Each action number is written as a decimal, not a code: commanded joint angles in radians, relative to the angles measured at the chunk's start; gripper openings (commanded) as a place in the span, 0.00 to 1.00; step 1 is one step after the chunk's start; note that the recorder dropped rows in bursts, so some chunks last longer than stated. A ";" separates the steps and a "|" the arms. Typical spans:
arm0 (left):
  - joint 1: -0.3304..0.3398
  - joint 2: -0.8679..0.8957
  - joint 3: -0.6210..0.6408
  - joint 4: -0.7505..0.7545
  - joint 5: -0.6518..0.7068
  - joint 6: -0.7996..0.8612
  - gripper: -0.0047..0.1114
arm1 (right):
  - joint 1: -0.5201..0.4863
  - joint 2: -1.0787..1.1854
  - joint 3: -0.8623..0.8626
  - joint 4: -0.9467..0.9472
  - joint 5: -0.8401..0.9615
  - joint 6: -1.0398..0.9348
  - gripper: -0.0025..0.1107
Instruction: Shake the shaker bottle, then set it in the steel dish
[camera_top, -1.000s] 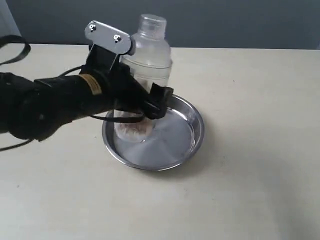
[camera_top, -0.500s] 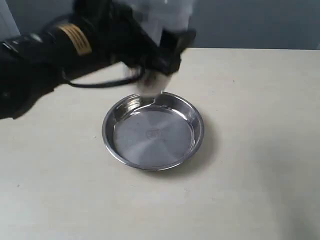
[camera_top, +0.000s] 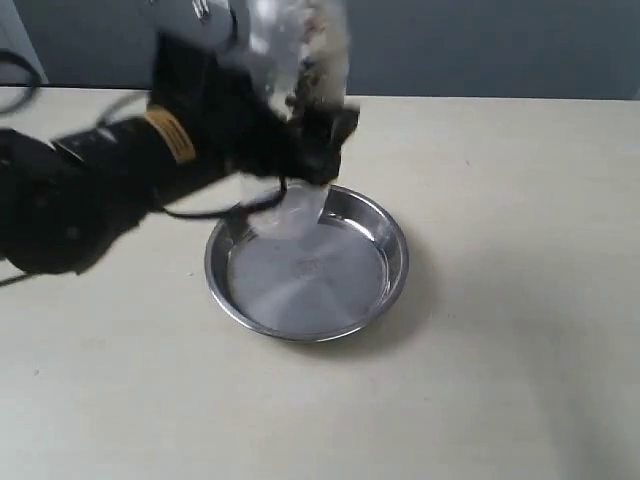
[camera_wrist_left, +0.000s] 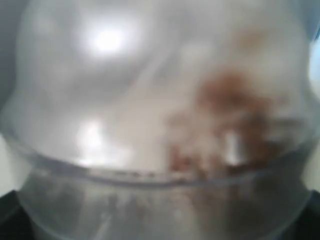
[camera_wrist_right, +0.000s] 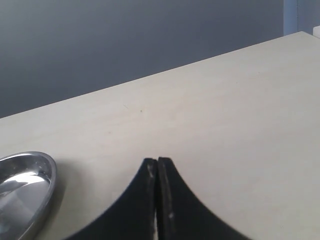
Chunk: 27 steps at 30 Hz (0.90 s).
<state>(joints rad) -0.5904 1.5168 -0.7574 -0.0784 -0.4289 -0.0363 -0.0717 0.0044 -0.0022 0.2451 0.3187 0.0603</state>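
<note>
Fingers of the left gripper (camera_top: 305, 150) are clamped on the shaker bottle (camera_top: 298, 60), which is held off the table above the rear-left rim of the steel dish (camera_top: 398, 262). The bottle's clear frosted wall is motion-blurred, with brown bits scattered through its upper part. The right gripper (camera_wrist_right: 157, 167) is fully closed and empty, over the table (camera_wrist_right: 240, 125).

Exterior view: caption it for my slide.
Left gripper holds the motion-blurred shaker bottle over the steel dish.
</note>
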 joint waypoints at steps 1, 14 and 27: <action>-0.048 -0.163 -0.098 0.207 -0.151 0.036 0.04 | 0.002 -0.004 0.002 -0.003 -0.011 -0.003 0.02; -0.056 -0.082 -0.039 0.173 0.044 -0.015 0.04 | 0.002 -0.004 0.002 -0.003 -0.011 -0.003 0.02; -0.050 -0.110 0.041 0.204 -0.161 -0.103 0.04 | 0.002 -0.004 0.002 -0.003 -0.011 -0.003 0.02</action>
<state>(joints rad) -0.6310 1.4910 -0.6744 0.0610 -0.4899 -0.1365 -0.0717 0.0044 -0.0022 0.2451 0.3187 0.0603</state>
